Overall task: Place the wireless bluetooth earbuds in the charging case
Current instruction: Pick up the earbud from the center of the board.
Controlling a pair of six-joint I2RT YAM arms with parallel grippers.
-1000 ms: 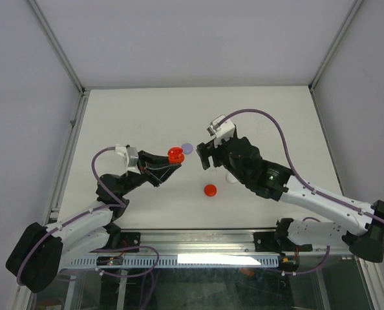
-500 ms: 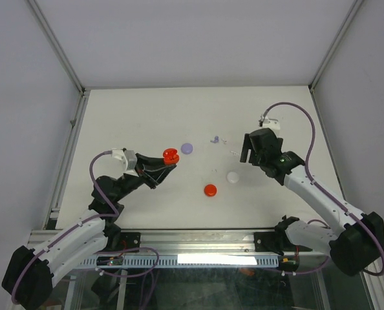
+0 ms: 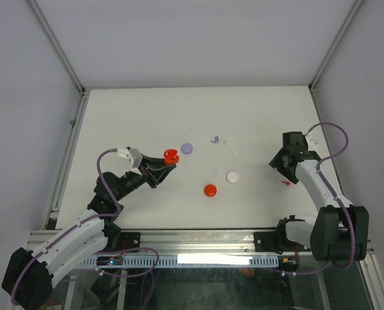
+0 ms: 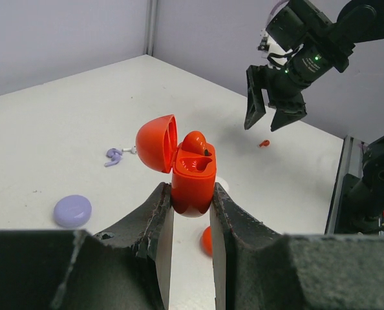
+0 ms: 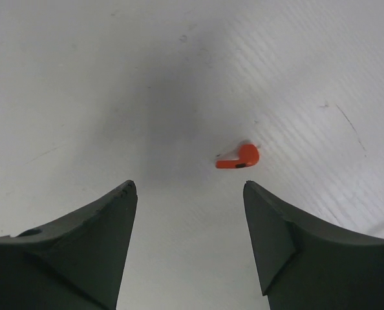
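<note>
The right gripper [image 5: 189,187], which a second ago hung over the middle of the table [image 3: 134,116], has swung out toward the right edge and now hovers with its jaws spread wide above a single red earbud [image 5: 239,157] lying loose on the surface, slightly off toward the right-hand finger rather than centred in the gap. Across the table, toward the left edge, the left gripper [image 4: 191,197] has barely moved: its jaws are pinched on the lower body of the red charging case [image 4: 193,184], held upright off the surface with the lid hinged open and what looks like one red bud already seated inside. Near the middle, a pair of lilac earbuds [image 3: 215,139] and tiny white earbuds [image 3: 234,153] lie untouched, with a lilac disc [image 3: 187,148], a white disc [image 3: 232,176] and a red disc [image 3: 209,190] scattered around them. The shift suggests the next pick is this stray red bud; the right gripper probably has to centre and descend before closing, then carry it back across to the waiting case.
</note>
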